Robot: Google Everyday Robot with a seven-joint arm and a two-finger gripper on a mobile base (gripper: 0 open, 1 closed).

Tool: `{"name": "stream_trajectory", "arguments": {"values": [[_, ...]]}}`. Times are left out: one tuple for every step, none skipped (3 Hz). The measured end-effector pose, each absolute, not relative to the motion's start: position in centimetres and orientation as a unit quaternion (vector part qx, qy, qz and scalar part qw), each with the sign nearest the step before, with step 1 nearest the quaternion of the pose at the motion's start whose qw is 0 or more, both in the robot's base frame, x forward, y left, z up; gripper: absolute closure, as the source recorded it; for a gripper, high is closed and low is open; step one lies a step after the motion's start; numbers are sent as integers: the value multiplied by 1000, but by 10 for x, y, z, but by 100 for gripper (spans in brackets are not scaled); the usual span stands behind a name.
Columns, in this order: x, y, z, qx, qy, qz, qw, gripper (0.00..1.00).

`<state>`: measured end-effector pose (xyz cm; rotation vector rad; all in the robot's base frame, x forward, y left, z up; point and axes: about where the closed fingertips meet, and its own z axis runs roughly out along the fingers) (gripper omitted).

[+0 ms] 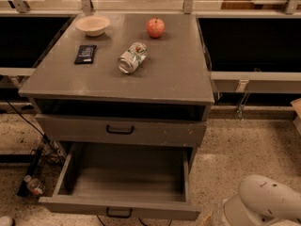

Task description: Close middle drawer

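End effector off-frame, state untellable; rounded white arm shell (263, 204) beside open matte grey middle drawer (120, 210)

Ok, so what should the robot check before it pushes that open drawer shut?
1. Middle drawer pulled out: ok, it is wide open.
2. Nothing sticking up inside it: ok, it looks bare.
3. Handle on its front free to reach: ok.
4. Gripper lined up with the front: cannot tell. The gripper is out of view, and only the white arm shows at bottom right.
5. Can on top steady: not ok. It lies on its side and might roll.
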<state>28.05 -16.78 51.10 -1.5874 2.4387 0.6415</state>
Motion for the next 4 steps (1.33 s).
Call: {"name": "stream_trajectory", "arguments": {"values": [[283, -175, 468, -511, 827, 230, 56, 100], [277, -174, 458, -506, 827, 239, 48, 100], [285, -175, 448, -487, 837, 242, 54, 100], [304, -180, 438, -451, 858, 236, 72, 100]]}}
